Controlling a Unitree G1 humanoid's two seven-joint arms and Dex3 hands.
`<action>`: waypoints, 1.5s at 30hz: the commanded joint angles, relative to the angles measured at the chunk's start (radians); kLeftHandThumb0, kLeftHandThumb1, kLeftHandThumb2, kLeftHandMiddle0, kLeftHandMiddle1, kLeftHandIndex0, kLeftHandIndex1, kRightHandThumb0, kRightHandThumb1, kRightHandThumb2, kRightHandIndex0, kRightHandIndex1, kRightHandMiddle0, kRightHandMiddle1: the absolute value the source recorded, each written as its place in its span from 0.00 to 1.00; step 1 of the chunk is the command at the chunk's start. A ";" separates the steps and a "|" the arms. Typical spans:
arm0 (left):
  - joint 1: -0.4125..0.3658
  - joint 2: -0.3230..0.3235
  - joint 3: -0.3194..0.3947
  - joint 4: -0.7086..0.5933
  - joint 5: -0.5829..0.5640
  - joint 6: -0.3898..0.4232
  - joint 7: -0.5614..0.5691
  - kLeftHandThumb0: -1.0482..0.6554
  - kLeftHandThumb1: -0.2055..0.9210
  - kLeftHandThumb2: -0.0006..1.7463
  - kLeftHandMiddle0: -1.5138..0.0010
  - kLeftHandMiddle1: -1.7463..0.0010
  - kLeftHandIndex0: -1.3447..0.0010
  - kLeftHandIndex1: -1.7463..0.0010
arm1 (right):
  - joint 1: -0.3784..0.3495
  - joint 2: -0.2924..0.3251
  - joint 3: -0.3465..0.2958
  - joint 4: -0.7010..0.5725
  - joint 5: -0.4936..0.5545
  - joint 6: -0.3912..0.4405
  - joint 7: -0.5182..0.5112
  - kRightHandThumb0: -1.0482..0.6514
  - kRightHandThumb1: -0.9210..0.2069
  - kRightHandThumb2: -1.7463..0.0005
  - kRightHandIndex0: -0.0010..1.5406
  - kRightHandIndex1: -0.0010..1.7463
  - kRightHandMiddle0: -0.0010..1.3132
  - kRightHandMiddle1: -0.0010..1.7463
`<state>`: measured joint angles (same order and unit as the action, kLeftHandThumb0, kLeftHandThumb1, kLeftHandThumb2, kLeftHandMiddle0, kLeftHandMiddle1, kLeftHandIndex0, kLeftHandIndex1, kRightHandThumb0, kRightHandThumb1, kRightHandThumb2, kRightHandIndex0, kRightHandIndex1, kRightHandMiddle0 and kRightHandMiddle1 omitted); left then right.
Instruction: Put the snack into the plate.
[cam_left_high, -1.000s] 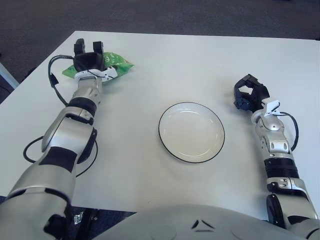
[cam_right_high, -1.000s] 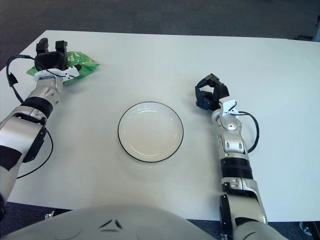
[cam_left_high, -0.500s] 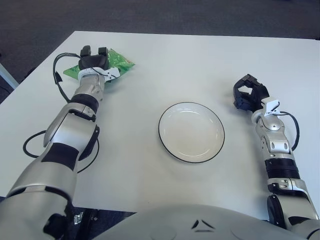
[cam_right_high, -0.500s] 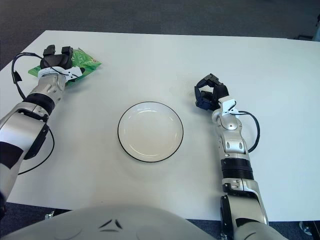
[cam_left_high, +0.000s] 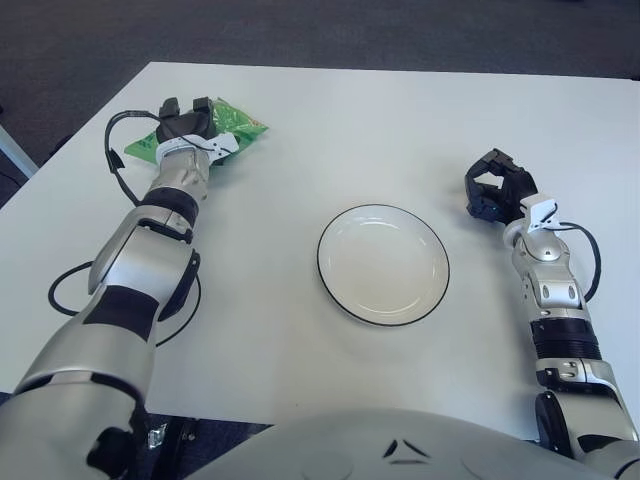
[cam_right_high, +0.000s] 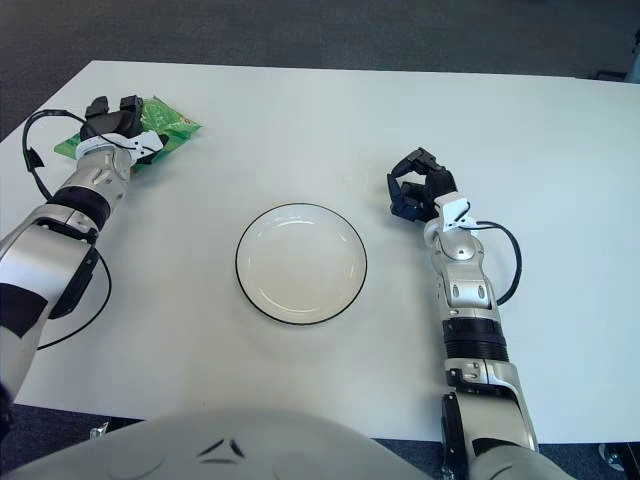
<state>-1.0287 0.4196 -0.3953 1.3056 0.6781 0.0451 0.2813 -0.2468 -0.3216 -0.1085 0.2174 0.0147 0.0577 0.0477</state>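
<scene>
A green snack bag (cam_left_high: 240, 125) lies flat at the far left of the white table (cam_left_high: 330, 120). My left hand (cam_left_high: 186, 116) is down on the bag's left half, its dark fingers curled over the top of it and hiding that part. The white plate (cam_left_high: 383, 265) with a dark rim stands empty in the middle of the table, well to the right of the bag. My right hand (cam_left_high: 495, 188) shows to the right of the plate, fingers curled and holding nothing.
A black cable (cam_left_high: 68, 288) loops off my left arm near the table's left edge. Dark carpet (cam_left_high: 320, 30) lies beyond the far edge.
My left hand has dropped from above the bag onto it, and its fingers have gone from raised to folded over the bag. The bag, plate and right hand have stayed put.
</scene>
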 joint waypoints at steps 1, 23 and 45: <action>0.023 -0.010 -0.006 0.032 -0.004 -0.017 0.015 0.00 1.00 0.56 0.95 0.71 1.00 0.61 | 0.063 0.015 0.029 0.050 -0.016 0.080 0.028 0.37 0.32 0.42 0.72 1.00 0.33 1.00; 0.081 -0.011 -0.032 0.069 0.011 -0.032 0.177 0.56 0.65 0.58 0.72 0.00 1.00 0.08 | 0.067 -0.002 0.061 0.029 -0.038 0.094 0.048 0.38 0.30 0.44 0.73 1.00 0.31 1.00; 0.088 -0.013 -0.029 0.068 -0.010 -0.108 0.233 0.62 0.15 0.91 0.35 0.24 0.46 0.00 | 0.080 -0.018 0.089 -0.010 -0.065 0.107 0.090 0.38 0.27 0.46 0.70 1.00 0.29 1.00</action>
<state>-0.9768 0.4161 -0.4290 1.3486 0.6758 -0.0524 0.5607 -0.2342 -0.3576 -0.0570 0.1635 -0.0443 0.0953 0.0943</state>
